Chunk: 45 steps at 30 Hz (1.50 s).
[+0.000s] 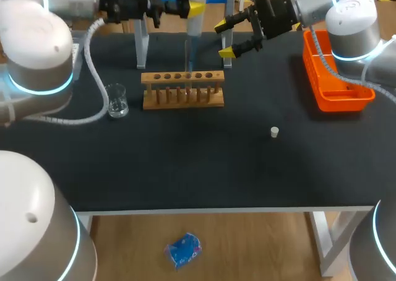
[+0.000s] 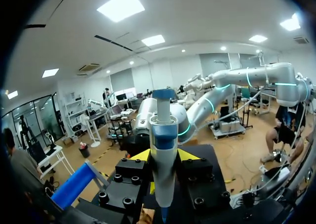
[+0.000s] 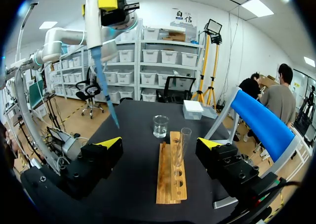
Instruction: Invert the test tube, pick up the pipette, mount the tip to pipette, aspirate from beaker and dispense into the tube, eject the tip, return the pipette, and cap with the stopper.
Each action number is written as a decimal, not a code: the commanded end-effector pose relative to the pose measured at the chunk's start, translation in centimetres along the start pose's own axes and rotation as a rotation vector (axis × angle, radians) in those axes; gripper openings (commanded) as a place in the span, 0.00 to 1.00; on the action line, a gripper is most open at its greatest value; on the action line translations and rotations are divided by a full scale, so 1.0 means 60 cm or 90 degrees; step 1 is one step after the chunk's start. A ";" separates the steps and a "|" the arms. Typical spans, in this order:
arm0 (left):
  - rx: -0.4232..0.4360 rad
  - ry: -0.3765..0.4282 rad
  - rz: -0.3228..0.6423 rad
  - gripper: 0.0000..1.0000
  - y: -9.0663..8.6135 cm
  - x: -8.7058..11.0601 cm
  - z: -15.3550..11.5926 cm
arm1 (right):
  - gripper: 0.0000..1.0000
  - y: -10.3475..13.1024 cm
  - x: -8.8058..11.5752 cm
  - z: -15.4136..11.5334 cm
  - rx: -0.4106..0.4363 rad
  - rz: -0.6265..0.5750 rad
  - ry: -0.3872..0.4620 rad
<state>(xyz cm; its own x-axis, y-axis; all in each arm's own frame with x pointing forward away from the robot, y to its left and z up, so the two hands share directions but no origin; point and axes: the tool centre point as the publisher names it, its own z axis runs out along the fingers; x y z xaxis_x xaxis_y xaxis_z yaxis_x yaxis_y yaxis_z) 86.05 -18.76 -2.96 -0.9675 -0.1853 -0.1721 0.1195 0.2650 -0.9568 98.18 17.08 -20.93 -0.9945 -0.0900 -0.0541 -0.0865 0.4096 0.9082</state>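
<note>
My left gripper (image 1: 185, 5) is shut on the white and blue pipette (image 1: 193, 21), held upright over the back of the table. In the left wrist view the pipette (image 2: 163, 150) stands between the yellow-tipped fingers (image 2: 140, 156). A long blue tip (image 3: 105, 88) is on the pipette and points down. A clear test tube (image 3: 183, 145) stands mouth up in the wooden rack (image 1: 182, 90). The glass beaker (image 1: 117, 101) sits left of the rack. A small white stopper (image 1: 275, 132) lies on the mat to the right. My right gripper (image 1: 226, 39) hangs open just right of the rack, holding nothing.
An orange tray (image 1: 339, 80) sits at the table's right edge, under my right arm. A pipette stand with a blue bar (image 3: 261, 121) stands at the back behind the rack. A white box (image 3: 192, 109) rests beyond the beaker.
</note>
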 end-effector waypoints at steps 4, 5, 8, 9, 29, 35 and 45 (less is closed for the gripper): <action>0.018 -0.005 0.000 0.00 0.024 0.021 0.011 | 1.00 0.000 0.000 0.000 0.000 0.000 0.000; 0.022 -0.002 0.000 0.00 0.029 0.023 0.012 | 1.00 0.000 0.000 0.000 0.000 0.000 0.000; 0.038 0.005 0.002 0.00 0.041 0.025 0.012 | 1.00 0.000 0.000 0.000 0.000 0.000 0.000; 0.043 0.007 0.004 0.00 0.044 0.025 0.012 | 1.00 0.000 0.000 0.000 0.000 0.000 0.000; 0.053 0.133 -0.013 0.00 0.127 0.002 0.021 | 1.00 0.000 0.000 0.000 0.000 0.000 0.000; 0.019 0.150 -0.017 0.00 0.136 0.002 0.025 | 1.00 0.000 0.000 0.000 0.000 0.000 0.000; 0.019 0.150 -0.017 0.00 0.136 0.002 0.025 | 1.00 -0.012 0.008 -0.012 0.012 0.003 -0.001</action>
<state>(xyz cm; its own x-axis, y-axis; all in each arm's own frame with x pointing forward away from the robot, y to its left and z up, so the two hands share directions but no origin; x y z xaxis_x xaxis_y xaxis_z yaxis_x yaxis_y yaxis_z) 87.17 -18.18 -11.22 -0.9953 0.0294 -0.0925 0.0969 0.2329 -0.9677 98.18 16.91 -21.20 -0.9947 -0.0885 -0.0516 -0.0840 0.4169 0.9051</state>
